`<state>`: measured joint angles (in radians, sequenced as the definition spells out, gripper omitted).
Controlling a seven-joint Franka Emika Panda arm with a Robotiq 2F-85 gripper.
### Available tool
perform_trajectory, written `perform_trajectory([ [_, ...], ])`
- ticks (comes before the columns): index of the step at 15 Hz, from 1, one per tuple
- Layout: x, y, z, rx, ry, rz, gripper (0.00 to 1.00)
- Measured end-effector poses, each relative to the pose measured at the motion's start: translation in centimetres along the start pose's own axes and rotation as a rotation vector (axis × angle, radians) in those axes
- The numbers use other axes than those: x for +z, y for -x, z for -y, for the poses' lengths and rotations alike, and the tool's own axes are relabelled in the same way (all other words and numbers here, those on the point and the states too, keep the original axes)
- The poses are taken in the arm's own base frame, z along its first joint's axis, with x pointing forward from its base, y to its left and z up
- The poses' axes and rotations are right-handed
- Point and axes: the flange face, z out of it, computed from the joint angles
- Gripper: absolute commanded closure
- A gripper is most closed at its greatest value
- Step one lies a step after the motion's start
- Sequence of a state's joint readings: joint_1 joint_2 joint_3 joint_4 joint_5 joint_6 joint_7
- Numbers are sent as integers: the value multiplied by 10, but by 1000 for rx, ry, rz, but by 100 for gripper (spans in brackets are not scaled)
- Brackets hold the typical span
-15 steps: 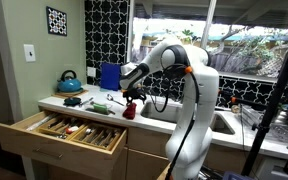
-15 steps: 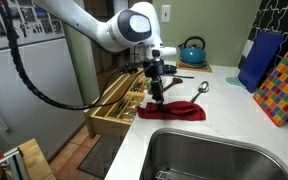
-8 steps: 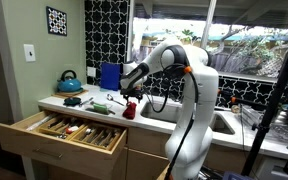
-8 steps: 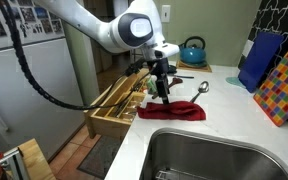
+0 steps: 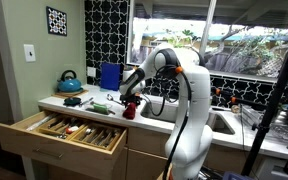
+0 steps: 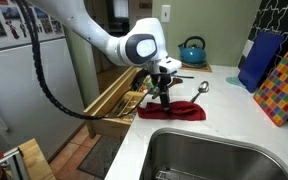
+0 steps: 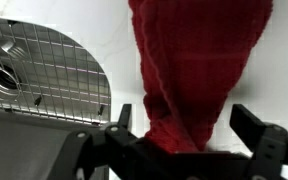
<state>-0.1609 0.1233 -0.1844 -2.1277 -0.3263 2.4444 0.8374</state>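
**A:** Where was the cloth (image 6: 172, 110)?

**B:** Bunched on the worktop (image 6: 234, 105), just beside the sink (image 6: 184, 140), along its rim. The fingers (image 7: 252, 128) stood spread wide, one on either side of the cloth, and gripped nothing.

**A:** What could have gone wrong from there?

**B:** I'd judge that closing too high would have pinched only a loose fold, and the cloth could have slipped out on a lift. Pressing too low could have jammed the tips against the worktop. A drag towards the sink might have tipped the cloth over the rim. A drag away from the sink could have knocked the spoon (image 6: 202, 88), which lay just past the cloth on that side.

**A:** And what couldn't you make out?

**B:** I couldn't tell whether the tips touched the cloth or hung just above it. In the wrist view the cloth (image 7: 189, 70) filled the gap, but the fingers were dark blurs. In an exterior view the cloth (image 5: 130, 108) was only a small red patch below the arm. The sink's near end ran out of frame in the exterior view that showed it best.
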Motion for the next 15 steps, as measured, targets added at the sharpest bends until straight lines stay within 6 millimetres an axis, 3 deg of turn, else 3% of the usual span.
perform_trajectory([
  [4, 18, -1, 2, -26, -20, 2, 1],
  [5, 23, -1, 2, -23, -28, 9, 18],
  [6, 27, -1, 1, -19, -33, 18, 26],
  [9, 35, -2, 0, -10, -51, 36, 47],
  [15, 28, -7, 2, -4, -83, 38, 92],
])
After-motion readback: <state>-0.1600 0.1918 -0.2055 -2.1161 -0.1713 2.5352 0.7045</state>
